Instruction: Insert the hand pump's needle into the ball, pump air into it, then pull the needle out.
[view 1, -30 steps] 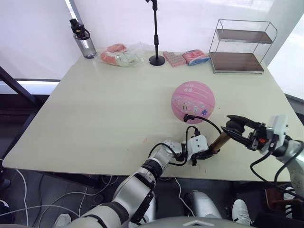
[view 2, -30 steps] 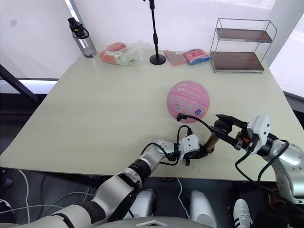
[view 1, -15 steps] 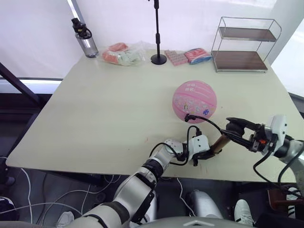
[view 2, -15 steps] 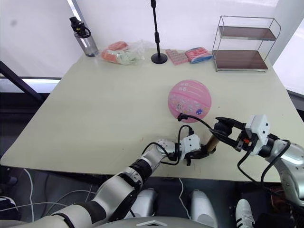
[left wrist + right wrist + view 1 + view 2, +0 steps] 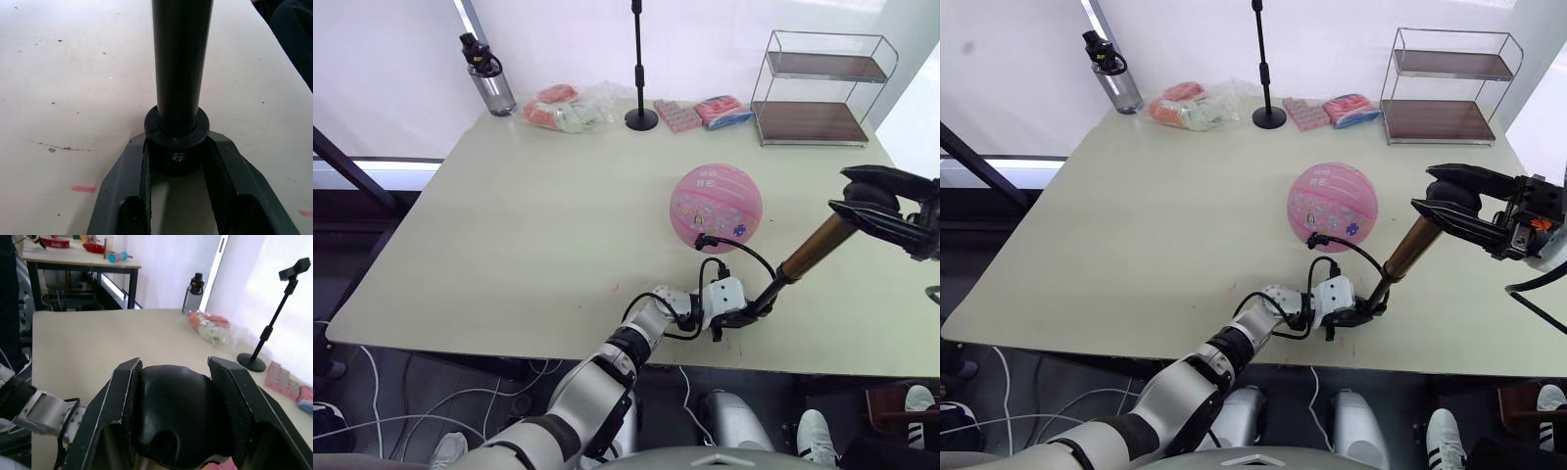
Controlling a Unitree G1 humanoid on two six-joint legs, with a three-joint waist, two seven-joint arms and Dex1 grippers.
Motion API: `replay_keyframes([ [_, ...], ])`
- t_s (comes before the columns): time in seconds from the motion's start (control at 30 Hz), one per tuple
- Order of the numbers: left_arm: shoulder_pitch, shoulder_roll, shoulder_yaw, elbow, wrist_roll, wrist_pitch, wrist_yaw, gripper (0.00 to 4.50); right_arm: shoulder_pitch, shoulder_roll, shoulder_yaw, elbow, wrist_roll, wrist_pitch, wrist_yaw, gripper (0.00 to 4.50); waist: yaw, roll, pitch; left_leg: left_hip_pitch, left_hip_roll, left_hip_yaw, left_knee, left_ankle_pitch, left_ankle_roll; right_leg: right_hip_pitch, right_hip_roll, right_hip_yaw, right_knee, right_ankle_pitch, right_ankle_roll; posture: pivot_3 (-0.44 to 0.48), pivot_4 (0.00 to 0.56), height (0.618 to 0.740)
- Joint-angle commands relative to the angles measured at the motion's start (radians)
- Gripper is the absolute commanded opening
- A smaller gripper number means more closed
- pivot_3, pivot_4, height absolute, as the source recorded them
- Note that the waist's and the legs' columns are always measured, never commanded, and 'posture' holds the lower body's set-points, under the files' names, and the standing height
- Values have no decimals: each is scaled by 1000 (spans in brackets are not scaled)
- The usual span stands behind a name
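Observation:
The pink ball (image 5: 716, 202) rests on the table right of centre. A black needle fitting (image 5: 702, 238) sits against its near side, with the thin hose (image 5: 741, 254) looping back to the hand pump. The pump (image 5: 816, 246) slants up to the right; its bronze cylinder is lifted and a black shaft (image 5: 773, 288) shows below it. My left gripper (image 5: 751, 311) is shut on the pump's black base collar (image 5: 177, 128) at the table's front edge. My right gripper (image 5: 873, 204) is shut on the black T-handle (image 5: 177, 411), raised well above the table.
Along the far edge stand a water bottle (image 5: 485, 76), plastic-wrapped packets (image 5: 568, 111), a black stand (image 5: 638, 78), pink packets (image 5: 700, 115) and a wire two-tier shelf (image 5: 822, 88). The table's (image 5: 509, 225) left half is bare.
My right gripper has lifted the T-handle up and to the right, drawing the pump out long. The left gripper and the ball have stayed put.

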Motion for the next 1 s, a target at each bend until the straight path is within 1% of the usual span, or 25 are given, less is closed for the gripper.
replay_keyframes([
  [0.03, 53, 32, -28, 86, 50, 55, -2, 998, -72, -23, -106, -3, 53, -2, -32, 1728, 0, 1, 1, 0, 0, 0, 0, 0, 0, 0, 0, 0, 0, 0, 0, 0, 150, 731],
  [0.2, 54, 33, -28, 84, 50, 56, 0, 998, -108, -11, -97, -9, 56, 26, -53, 1728, 1, 3, 3, -2, -1, 0, 0, 0, 0, -2, 0, 0, 0, 0, 0, 0, 150, 731],
  [0.33, 51, 31, -27, 85, 50, 58, 3, 998, 11, 23, -28, -37, -86, -9, 22, 1728, 1, 3, 2, -3, -1, 0, 0, 0, 0, -3, 0, 0, 0, 0, 0, 0, 150, 731],
  [0.47, 47, 30, -25, 87, 48, 60, 6, 998, 92, 100, 52, -37, -182, -78, 34, 1728, -1, 0, 1, 0, -1, 0, 0, 0, 0, 0, 0, 0, 0, 0, 1, 0, 150, 731],
  [0.5, 47, 30, -25, 86, 48, 61, 6, 998, 116, 121, 89, -26, -223, -109, 48, 1728, -2, -3, -1, 1, -1, 0, 0, 0, 0, 0, 0, 0, 0, 0, 1, 0, 150, 731],
  [0.57, 47, 30, -25, 86, 47, 62, 7, 998, 143, 171, 152, 4, -282, -158, 49, 1728, -2, -3, -1, 3, 1, 0, 0, 0, 0, 2, 0, 0, 1, 0, 0, 0, 150, 731],
  [0.67, 48, 31, -25, 85, 47, 62, 9, 998, 176, 214, 238, 50, -354, -218, 78, 1728, -3, -6, -4, 3, 1, 0, 0, 0, 0, 2, 1, 0, 1, 0, 0, 0, 150, 731],
  [0.8, 49, 31, -24, 84, 46, 63, 10, 998, 197, 275, 353, 169, -486, -340, 109, 1728, -4, -8, -8, 4, 1, 1, 0, 0, 0, 2, 1, 0, 1, 0, 0, 0, 150, 731],
  [0.83, 49, 31, -24, 83, 46, 63, 11, 998, 196, 305, 376, 196, -505, -363, 97, 1728, -4, -9, -9, 4, 1, 1, 0, 0, 0, 2, 1, 0, 1, 0, 0, 0, 150, 731],
  [0.87, 49, 31, -24, 82, 46, 63, 12, 998, 207, 316, 413, 219, -535, -392, 110, 1728, -4, -11, -11, 4, 1, 0, 0, 0, 0, 2, 1, 0, 1, 0, 0, 0, 150, 731],
  [0.93, 50, 32, -23, 80, 46, 63, 13, 998, 217, 338, 454, 253, -575, -436, 120, 1728, -4, -11, -14, 4, 1, 0, 0, 0, 0, 2, 1, 0, 1, 0, 0, 0, 150, 731],
  [1.0, 51, 33, -22, 80, 45, 64, 13, 998, 216, 370, 462, 278, -580, -444, 96, 1728, -5, -10, -16, 5, 1, 0, 0, 0, 0, 2, 1, 0, 1, 0, 0, 0, 150, 731],
])
